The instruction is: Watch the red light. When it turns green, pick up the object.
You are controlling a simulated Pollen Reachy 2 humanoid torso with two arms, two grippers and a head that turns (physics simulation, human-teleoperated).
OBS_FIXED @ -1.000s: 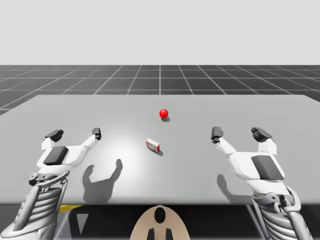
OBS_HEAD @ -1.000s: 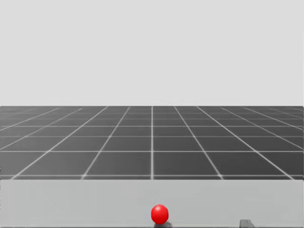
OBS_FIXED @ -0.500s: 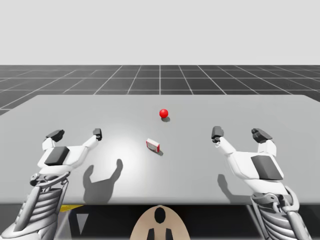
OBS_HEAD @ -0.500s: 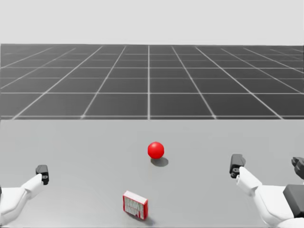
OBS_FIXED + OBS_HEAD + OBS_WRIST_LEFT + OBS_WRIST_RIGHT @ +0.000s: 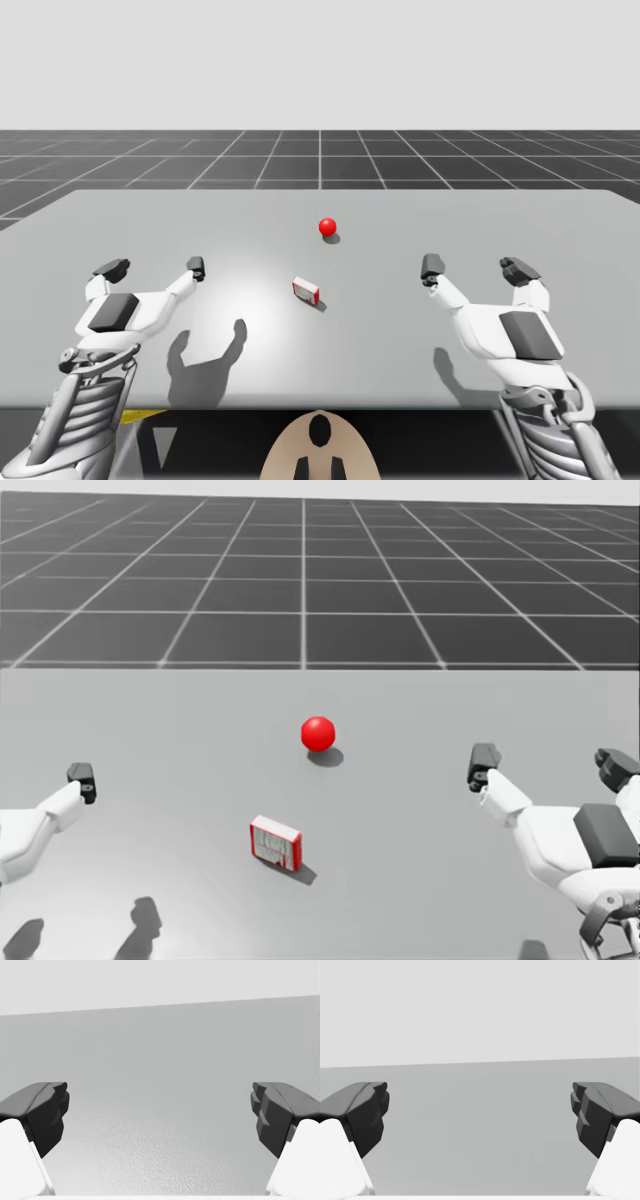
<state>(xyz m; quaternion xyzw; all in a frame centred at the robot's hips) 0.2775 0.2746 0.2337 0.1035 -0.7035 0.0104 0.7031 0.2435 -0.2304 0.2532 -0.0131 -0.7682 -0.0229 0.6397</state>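
In the high view, the red light [image 5: 327,227] sits just above the centre of the frame, a ball resting on the grey desk [image 5: 560,230]. The small red-and-white box [image 5: 306,291] stands a little below it. The left end effector [image 5: 152,268] hangs at lower left and the right end effector [image 5: 475,267] at lower right. Both have their fingers wide apart and hold nothing, and both are well apart from the box. The plainest risk is an early start, since the light is red and any reach now would break the task.

In the head view, the box [image 5: 276,842] is lower centre, turned at an angle and apparently standing on a narrow side. An approach not squared to its faces would likely strike a corner and topple it or push it away. The right end effector [image 5: 550,764] is at mid right.

In the left wrist view, the left end effector [image 5: 160,1115] is spread open with bare desk ahead of it. The right wrist view gives the same for the right end effector [image 5: 480,1115]. Either arm would probably start its reach guided only by the other two views, so a misjudged line is possible.
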